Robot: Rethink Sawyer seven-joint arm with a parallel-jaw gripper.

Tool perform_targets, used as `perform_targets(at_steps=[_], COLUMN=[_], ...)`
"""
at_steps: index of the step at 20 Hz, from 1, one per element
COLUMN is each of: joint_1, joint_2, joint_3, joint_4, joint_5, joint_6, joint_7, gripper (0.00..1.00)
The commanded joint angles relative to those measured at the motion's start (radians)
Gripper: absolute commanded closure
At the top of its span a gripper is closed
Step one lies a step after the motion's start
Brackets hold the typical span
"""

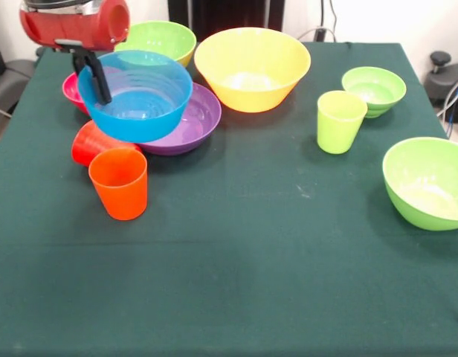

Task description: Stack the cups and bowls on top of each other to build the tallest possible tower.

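Blue bowl (136,97): pinched at its rim by the hand (95,74), held above the counter (229,282).
Tower: none built yet.
Left: all stacking.

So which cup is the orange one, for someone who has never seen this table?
Start at the big yellow bowl at the back of the green table, then go left to the blue bowl held by the claw. Just in front stands the orange cup, upright, mouth up. The red cup behind it lies tipped on its side.
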Motion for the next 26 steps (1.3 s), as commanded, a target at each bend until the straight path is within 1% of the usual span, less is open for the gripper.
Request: perform_targets(at_steps=[1, 4, 11, 19, 26], joint_1=[0.024, 0.024, 0.030, 0.062, 0.053], joint_2=[0.070, 0.085, 0.146, 0.208, 0.209], joint_3=[0.040, 0.041, 0.046, 0.038, 0.036], joint_4=[-0.105, -0.114, -0.182, -0.249, -0.220], joint_5=[-0.074, -0.082, -0.110, -0.123, -0.124], joint_6=[0.128, 0.118, 0.114, 0.097, 0.065], joint_7=[-0.350, -0.348, -0.374, -0.362, -0.351], gripper=[1.00, 1.00, 1.00, 1.00, 1.00])
